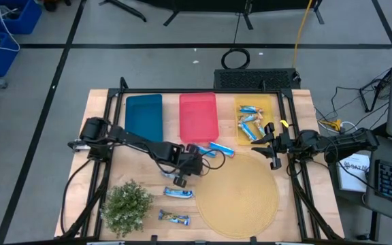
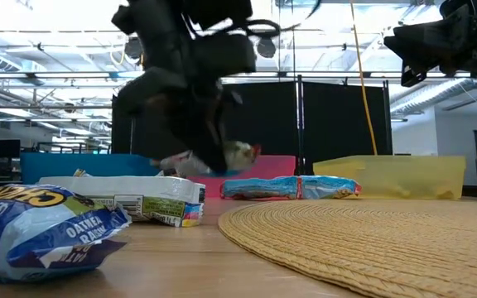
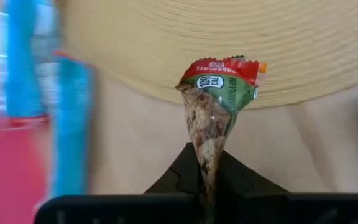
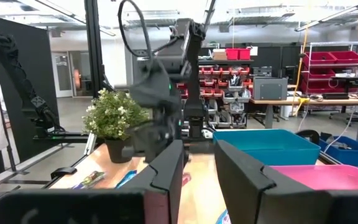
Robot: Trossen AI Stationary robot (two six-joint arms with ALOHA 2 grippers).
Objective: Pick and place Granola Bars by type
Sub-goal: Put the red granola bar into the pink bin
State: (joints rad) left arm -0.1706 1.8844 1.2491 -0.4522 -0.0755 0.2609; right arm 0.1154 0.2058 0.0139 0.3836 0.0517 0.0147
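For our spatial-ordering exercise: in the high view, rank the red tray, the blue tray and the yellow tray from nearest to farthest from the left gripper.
1. Red plastic tray, just beyond the left gripper.
2. Blue plastic tray, toward the left arm's side.
3. Yellow plastic tray, holding granola bars, on the right arm's side.

Several blue-and-white granola bars (image 1: 250,121) lie jumbled in the yellow tray (image 1: 272,103) at upper right of the high view; two blue bars lie slantwise just below the red tray (image 1: 197,116), at centre; two more blue bars lie flat at lower centre-left, one (image 1: 178,193) above the other (image 1: 173,218); a bar with a red-topped green wrapper (image 3: 218,106) hangs pinched by one end in the left gripper (image 1: 190,165), its crumpled wrapper pointing away.
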